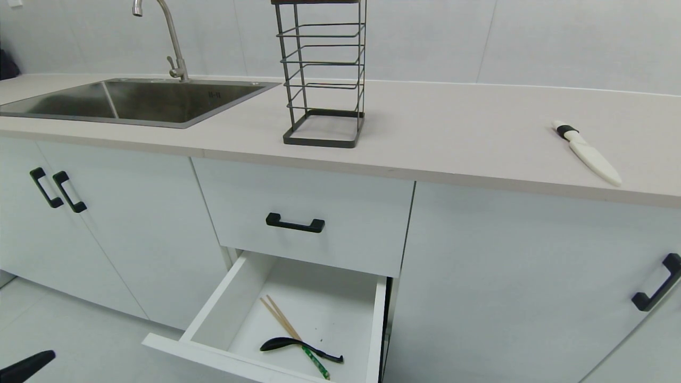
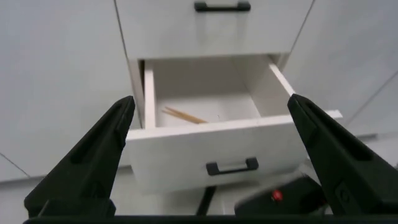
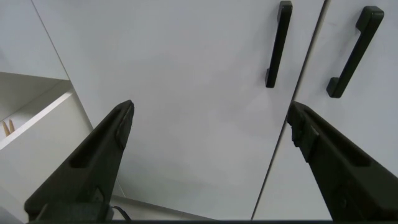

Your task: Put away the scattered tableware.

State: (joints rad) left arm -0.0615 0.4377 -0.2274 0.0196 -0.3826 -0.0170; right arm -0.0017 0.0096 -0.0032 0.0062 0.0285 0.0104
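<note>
We're partway: chopsticks (image 1: 279, 317) and black spoon (image 1: 277, 344) lie in the open lower drawer (image 1: 217, 304). White knife (image 1: 585, 151) sits on the table (image 1: 452, 122), far right, not yet stowed. Left pincer (image 2: 211, 102) and right pincer (image 3: 211, 107) both spread wide, empty.

head camera looks forward and down on the desk (image 1: 425, 122) and open drawer (image 1: 223, 300). left wrist camera faces that drawer's front, near. right wrist camera sits close to cabinet doors (image 3: 186, 93).
</note>
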